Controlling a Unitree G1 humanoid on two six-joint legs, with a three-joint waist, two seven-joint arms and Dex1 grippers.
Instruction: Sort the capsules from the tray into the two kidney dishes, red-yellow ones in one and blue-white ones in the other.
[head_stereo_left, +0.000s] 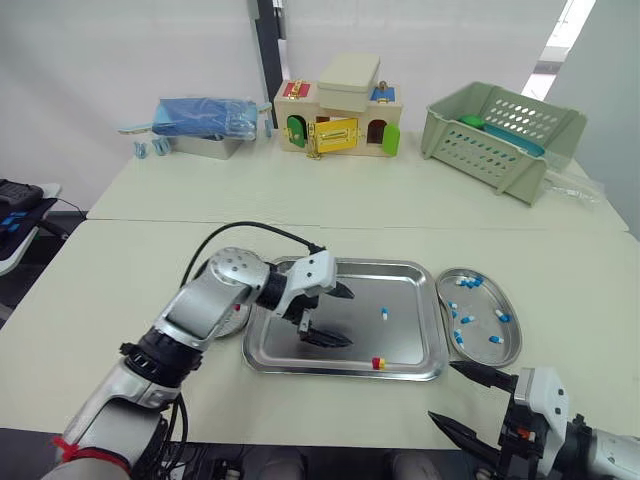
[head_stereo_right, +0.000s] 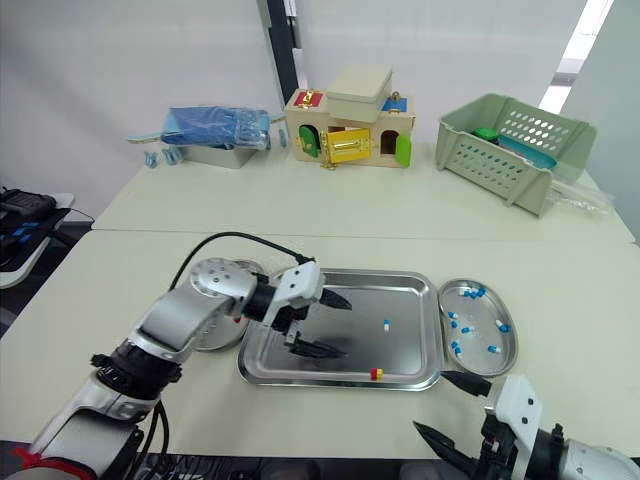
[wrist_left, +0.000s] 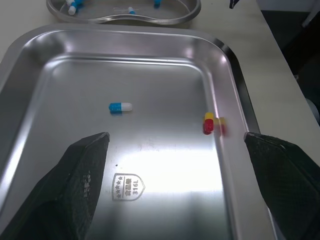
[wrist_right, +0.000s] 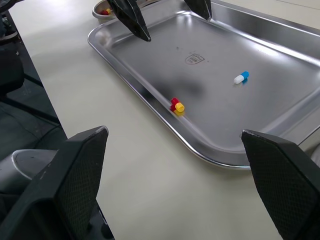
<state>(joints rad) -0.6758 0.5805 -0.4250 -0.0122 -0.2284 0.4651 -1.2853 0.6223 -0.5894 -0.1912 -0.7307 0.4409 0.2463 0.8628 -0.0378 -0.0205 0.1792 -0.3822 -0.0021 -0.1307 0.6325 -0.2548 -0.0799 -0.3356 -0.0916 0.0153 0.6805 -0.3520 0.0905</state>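
The left arm (head_stereo_left: 190, 320) is covering most of the kidney dish (wrist_right: 98, 10) by the tray's (head_stereo_left: 410, 320) left edge. In the right wrist view that dish is running off the picture, a red-yellow capsule showing in it. The other kidney dish (wrist_left: 100, 15) is being cropped likewise. The basket (head_stereo_left: 480, 150) at the worktop's far right corner is holding things too small to identify.

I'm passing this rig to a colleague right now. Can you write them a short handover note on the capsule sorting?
Left gripper: open, empty, over the tray.
Right gripper: open, empty, by the table's near edge, right of the tray.
Tray holds two capsules: a blue-white one mid-tray and a red-yellow one at the near rim.
Done: right dish holds blue-white capsules; left dish, partly hidden, shows red-yellow ones.
Left: move the last two into their dishes.
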